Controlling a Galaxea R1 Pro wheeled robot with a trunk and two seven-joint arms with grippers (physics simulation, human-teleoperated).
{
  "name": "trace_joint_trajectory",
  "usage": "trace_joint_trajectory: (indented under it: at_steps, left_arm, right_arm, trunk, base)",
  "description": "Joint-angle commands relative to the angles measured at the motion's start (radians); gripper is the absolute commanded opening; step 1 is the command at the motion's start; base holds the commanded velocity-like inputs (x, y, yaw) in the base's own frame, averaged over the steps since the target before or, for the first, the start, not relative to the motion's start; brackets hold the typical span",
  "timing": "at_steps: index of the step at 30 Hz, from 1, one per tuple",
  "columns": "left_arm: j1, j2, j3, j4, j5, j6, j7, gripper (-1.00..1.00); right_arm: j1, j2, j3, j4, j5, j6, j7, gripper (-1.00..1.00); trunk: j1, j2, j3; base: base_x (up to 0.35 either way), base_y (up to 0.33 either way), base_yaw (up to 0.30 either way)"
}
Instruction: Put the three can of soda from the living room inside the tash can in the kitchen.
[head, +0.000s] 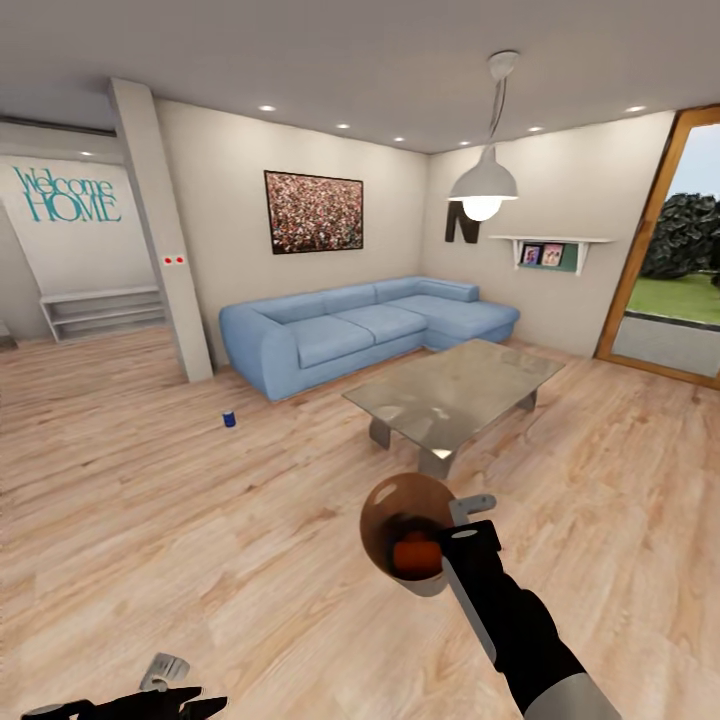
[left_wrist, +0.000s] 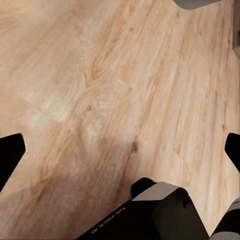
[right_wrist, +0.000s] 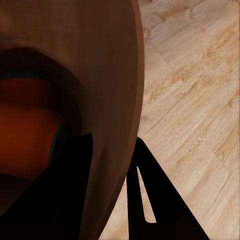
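- Wood floor (head: 200, 520) and a blue sofa (head: 350, 330) tell you this is the living room.
- Your left claw (left_wrist: 120, 145) hangs with fingers apart, holding nothing.
- Your right claw (head: 470, 530) pinches the bin (head: 400, 510) rim; two orange cans lie inside. I think one is left.
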Motion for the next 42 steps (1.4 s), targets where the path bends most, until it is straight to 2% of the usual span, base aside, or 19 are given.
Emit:
trace_joint_trajectory:
  at_steps: [1,13,25,42]
  left_arm:
    - [0.0,0.0,0.0,0.0,0.0,0.0,0.0,1.0]
    - [0.0,0.0,-0.001,-0.001,0.0,0.0,0.0,1.0]
    - [0.0,0.0,-0.002,-0.001,0.0,0.0,0.0,1.0]
    - [0.0,0.0,-0.002,-0.001,0.0,0.0,0.0,1.0]
  right_arm:
    - [-0.001,0.0,0.0,-0.001,0.017,0.001,0.002,-1.0]
    - [-0.001,0.0,0.0,-0.001,0.017,0.001,0.002,-1.0]
    - [-0.001,0.0,0.001,-0.001,0.017,0.001,0.002,-1.0]
    - [-0.001,0.0,0.002,-0.001,0.017,0.001,0.002,-1.0]
  trunk:
    - [0.0,0.0,0.0]
    - [0.0,0.0,0.0]
    - [0.0,0.0,0.0]
    - [0.0,0.0,0.0]
  base:
    - [0.079,0.31,0.0]
    - [0.079,0.31,0.016]
    - [0.107,0.31,0.203]
    - [0.218,0.295,0.033]
